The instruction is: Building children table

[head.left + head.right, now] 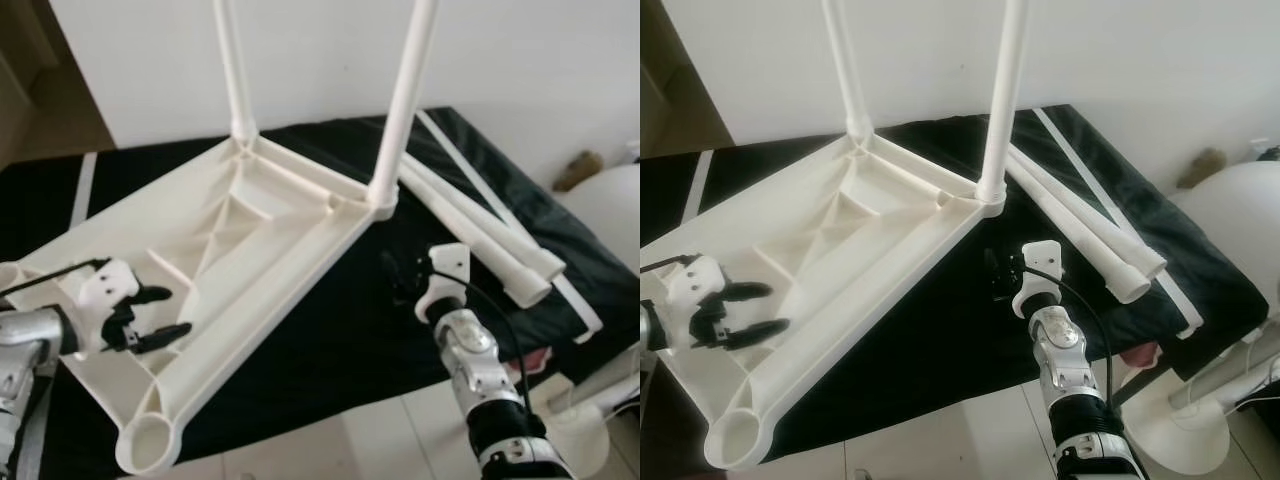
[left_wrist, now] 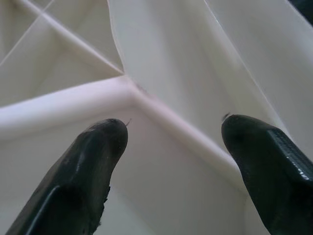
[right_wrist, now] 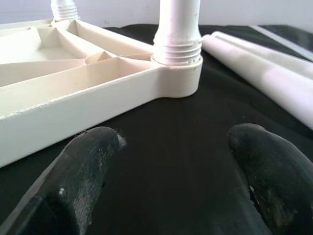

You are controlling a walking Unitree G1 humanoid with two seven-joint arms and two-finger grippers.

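A white plastic children's tabletop [image 1: 230, 260] lies upside down on a black cloth-covered surface [image 1: 340, 340], its ribbed underside facing up. Two white plastic legs are screwed upright into its far corner sockets: one at the back corner [image 1: 233, 70] and one at the right corner [image 1: 403, 100]. The near corner socket [image 1: 150, 442] is an open round hole. Two loose white tube legs [image 1: 480, 235] lie side by side on the cloth just right of the tabletop.

The left gripper [image 1: 165, 312] hovers over the tabletop's ribbed underside near its left edge, fingers [image 2: 93, 161] spread apart and holding nothing. The right gripper [image 1: 998, 275] sits low over the black cloth, just in front of the right corner leg, its fingers [image 3: 83, 166] also parted and empty.
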